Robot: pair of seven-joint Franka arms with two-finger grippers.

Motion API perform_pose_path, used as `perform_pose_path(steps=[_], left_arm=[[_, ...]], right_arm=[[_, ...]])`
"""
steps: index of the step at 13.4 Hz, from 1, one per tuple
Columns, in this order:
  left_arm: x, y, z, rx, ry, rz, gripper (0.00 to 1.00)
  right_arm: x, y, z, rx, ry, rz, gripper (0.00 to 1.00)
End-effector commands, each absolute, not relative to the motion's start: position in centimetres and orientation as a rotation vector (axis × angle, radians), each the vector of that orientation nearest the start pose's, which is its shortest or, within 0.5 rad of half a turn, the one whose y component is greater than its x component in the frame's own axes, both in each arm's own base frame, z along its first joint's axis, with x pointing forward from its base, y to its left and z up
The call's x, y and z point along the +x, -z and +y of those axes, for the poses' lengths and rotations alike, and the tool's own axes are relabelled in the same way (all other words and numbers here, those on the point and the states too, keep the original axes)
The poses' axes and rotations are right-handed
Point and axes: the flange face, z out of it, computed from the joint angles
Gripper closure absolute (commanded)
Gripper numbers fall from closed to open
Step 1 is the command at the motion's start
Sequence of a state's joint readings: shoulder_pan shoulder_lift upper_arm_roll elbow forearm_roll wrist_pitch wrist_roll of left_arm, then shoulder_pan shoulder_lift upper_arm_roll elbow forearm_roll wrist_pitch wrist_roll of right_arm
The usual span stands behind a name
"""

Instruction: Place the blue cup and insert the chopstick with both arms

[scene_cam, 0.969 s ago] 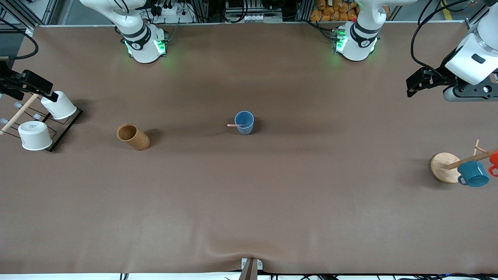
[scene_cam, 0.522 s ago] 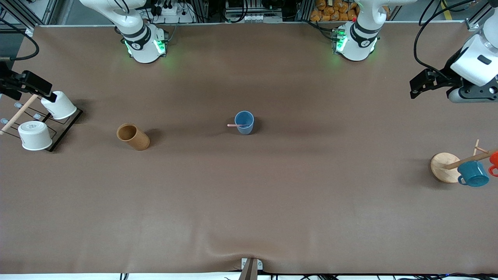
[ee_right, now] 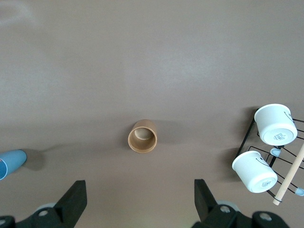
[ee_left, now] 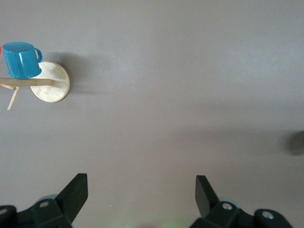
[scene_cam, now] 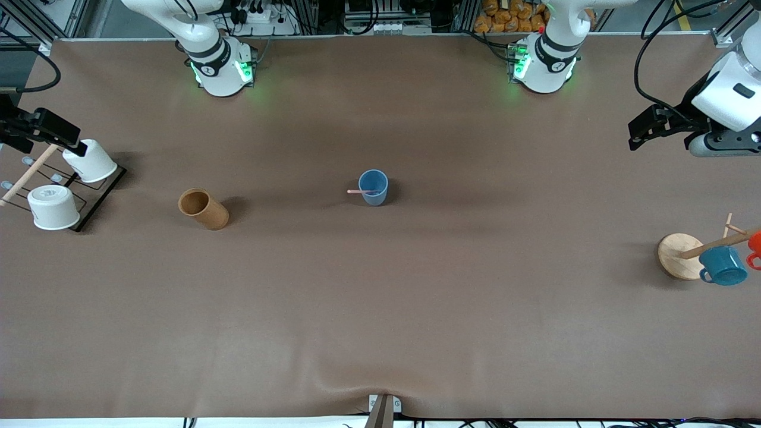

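Standing upright near the middle of the table (scene_cam: 416,333), the blue cup (scene_cam: 373,188) is recorded with the chopstick (scene_cam: 360,191) lodged in it; the pink stick leans over the rim, its free end pointing toward the right arm's end of the table. Neither item is touched by a gripper. In the right wrist view only a part of the cup shows at the picture's edge (ee_right: 10,163).

Brown cylindrical cup (scene_cam: 203,208): set on the table well apart from the blue cup, toward the right arm's end, mouth open upward (ee_right: 142,136).

Black wire rack (scene_cam: 89,196): placed at the right arm's end of the table; two white cups (scene_cam: 53,207) are carried on it upside down, and a light wooden rod (scene_cam: 27,175) slants beside them.

Round wooden base (scene_cam: 678,255) with a slanted wooden peg (scene_cam: 713,243): placed at the left arm's end of the table, nearer the front camera than the blue cup; a teal mug with handle (scene_cam: 723,266) hangs on the peg, and an orange item (scene_cam: 755,246) is partly seen at the picture's edge.

Left gripper (ee_left: 141,189): held over bare table at the left arm's end, fingers spread wide, nothing between them.

Right gripper (ee_right: 140,191): held above the wire rack's end of the table, fingers likewise spread wide and empty.
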State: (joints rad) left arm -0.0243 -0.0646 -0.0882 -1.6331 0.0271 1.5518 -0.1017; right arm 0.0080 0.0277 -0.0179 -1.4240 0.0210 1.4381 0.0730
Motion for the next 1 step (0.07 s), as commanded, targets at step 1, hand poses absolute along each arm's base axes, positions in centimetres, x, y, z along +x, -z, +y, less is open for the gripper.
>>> perform_pose_path(steps=[1], left_arm=[[52.50, -63.66, -5.77, -3.120, -0.043, 0.042, 0.00]], right_arm=[[55.17, -67.04, -0.08, -3.142, -0.010, 0.114, 0.00]])
